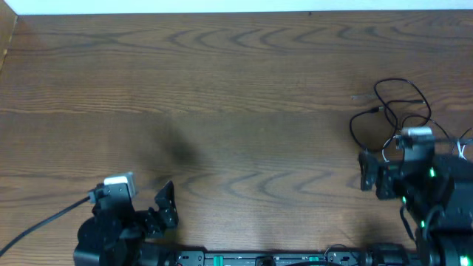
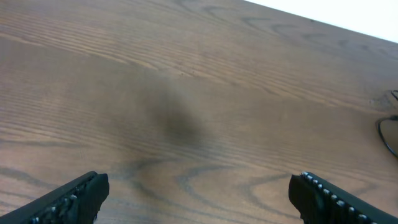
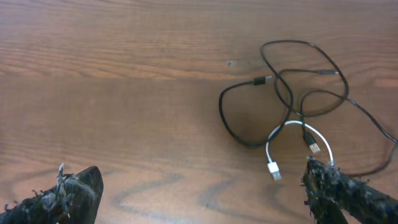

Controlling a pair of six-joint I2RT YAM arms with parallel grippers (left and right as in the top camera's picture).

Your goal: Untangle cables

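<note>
**Left of field:** my left gripper (image 1: 165, 207), a black two-finger unit, sits at the near edge of the table. Its jaws are spread wide with nothing between them, and its wrist view shows mostly bare board.

**Centre:** the brown wood-grain tabletop (image 1: 222, 89) is flat, with a strip of white wall (image 1: 185, 6) along its far side.

**Right of field:** my right gripper (image 3: 205, 202) is likewise spread wide and empty, and it faces the tangle.
- **Position:** The thin black cable (image 3: 283, 87) is looped over itself several times, and the short white USB cable (image 3: 293, 127) arches across it. Both lie flat on the board ahead of this gripper, offset toward its right finger.
- **Axis:** The bundle shows no single long axis. The white arch opens back toward the gripper, with its ends near that fingertip.
- **Reach:** I judge the right arm much the nearer; the left is well apart from the cables.
</note>
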